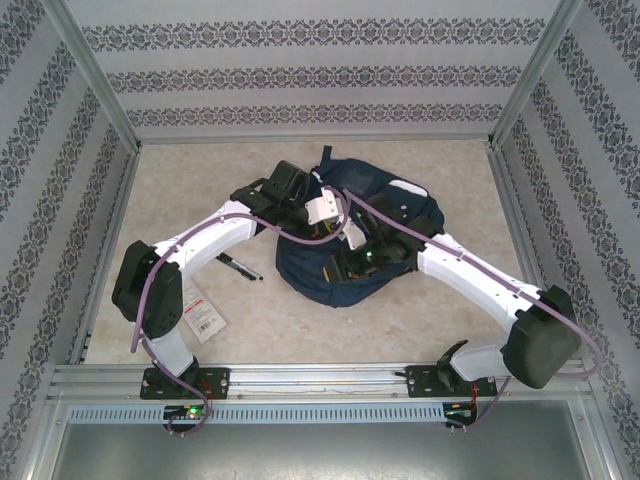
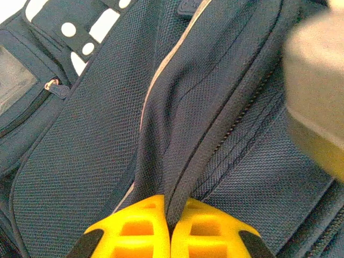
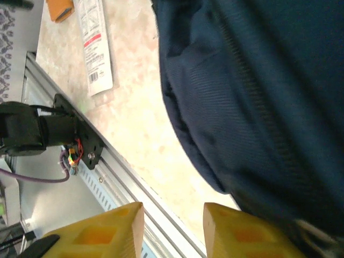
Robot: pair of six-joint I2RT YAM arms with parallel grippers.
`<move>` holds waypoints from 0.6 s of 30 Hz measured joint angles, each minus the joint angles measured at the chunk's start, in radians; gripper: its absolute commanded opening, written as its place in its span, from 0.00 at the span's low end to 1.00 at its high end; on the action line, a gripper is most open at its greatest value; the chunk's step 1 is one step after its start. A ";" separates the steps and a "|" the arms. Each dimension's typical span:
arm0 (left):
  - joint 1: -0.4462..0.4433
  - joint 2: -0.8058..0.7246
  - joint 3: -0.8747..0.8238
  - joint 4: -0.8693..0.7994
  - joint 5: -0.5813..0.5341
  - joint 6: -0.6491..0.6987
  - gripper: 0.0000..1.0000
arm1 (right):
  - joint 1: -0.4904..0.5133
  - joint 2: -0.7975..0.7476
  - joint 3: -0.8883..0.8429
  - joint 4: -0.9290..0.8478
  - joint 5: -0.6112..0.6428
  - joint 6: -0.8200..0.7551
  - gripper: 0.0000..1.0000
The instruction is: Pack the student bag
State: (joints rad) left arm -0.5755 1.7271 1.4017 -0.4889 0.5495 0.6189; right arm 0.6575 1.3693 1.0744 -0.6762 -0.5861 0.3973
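Beige marbled tabletop enclosed by striped patterned walls and aluminium frame posts, evenly lit

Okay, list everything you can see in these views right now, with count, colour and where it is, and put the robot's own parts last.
student bag: one, dark navy with white patches, middle of the table
pens: two, one black and one black and silver, on the table left of the student bag
packet: one, white with a red label, flat near the left arm's base
small item: one, orange, by the packet's end; too cropped to identify
table: one, beige marbled, under everything
left arm: one, white and black, reaching to the student bag
right arm: one, white and black, reaching to the student bag
left gripper: one, yellow, shut on a fold of the student bag
right gripper: one, yellow, open at the student bag's edge
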 measured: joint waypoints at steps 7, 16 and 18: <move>-0.001 0.000 -0.001 0.007 0.035 0.008 0.00 | 0.015 -0.084 -0.002 -0.034 0.056 -0.145 0.48; -0.001 0.000 -0.032 0.006 0.079 0.034 0.00 | -0.083 -0.559 -0.091 -0.043 0.140 -0.534 0.58; -0.001 0.000 -0.032 0.006 0.085 0.044 0.00 | -0.130 -0.613 -0.138 0.012 0.165 -0.611 0.58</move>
State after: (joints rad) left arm -0.5766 1.7271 1.3697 -0.4828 0.6350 0.6632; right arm 0.5270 0.7559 0.9363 -0.6640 -0.4213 -0.2134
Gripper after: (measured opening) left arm 0.053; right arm 0.578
